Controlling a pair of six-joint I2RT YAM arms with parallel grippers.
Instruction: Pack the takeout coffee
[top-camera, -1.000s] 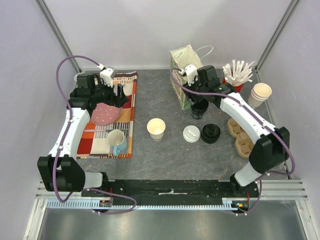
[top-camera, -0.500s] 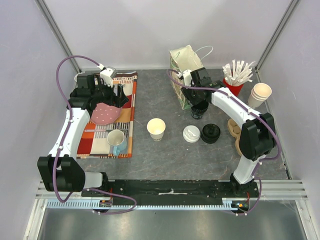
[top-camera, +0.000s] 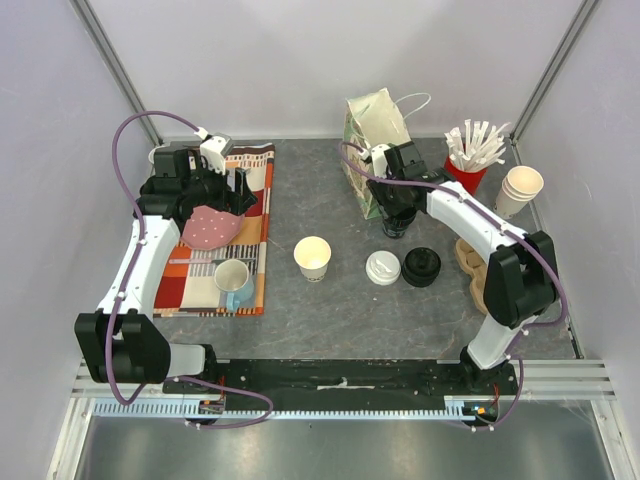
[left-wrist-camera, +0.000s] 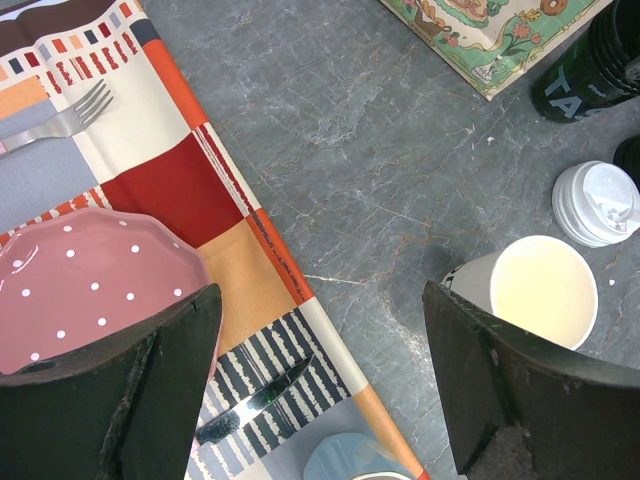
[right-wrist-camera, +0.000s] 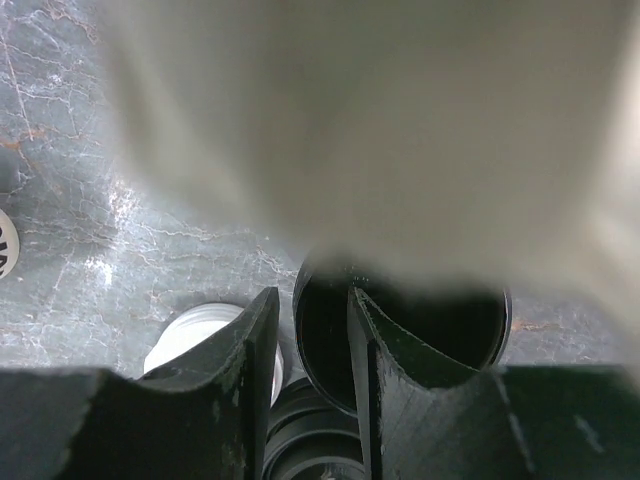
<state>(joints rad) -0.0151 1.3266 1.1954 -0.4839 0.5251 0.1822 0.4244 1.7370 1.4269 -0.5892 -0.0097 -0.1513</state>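
Straddling the black cup's (right-wrist-camera: 425, 340) rim, the right gripper (right-wrist-camera: 312, 300) is narrow, its grip unclear; the left gripper (left-wrist-camera: 322, 290) hangs wide. Next probably: pinch firmly, then lift.

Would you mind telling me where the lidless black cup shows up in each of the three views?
Top view: the black cup stands right of centre, beside the paper bag.
Left wrist: top right corner, cut off by the edge.
Right wrist: lower centre, seen from above, its rim between the fingers.
Shared landmark: the white lid lying on the table near it.
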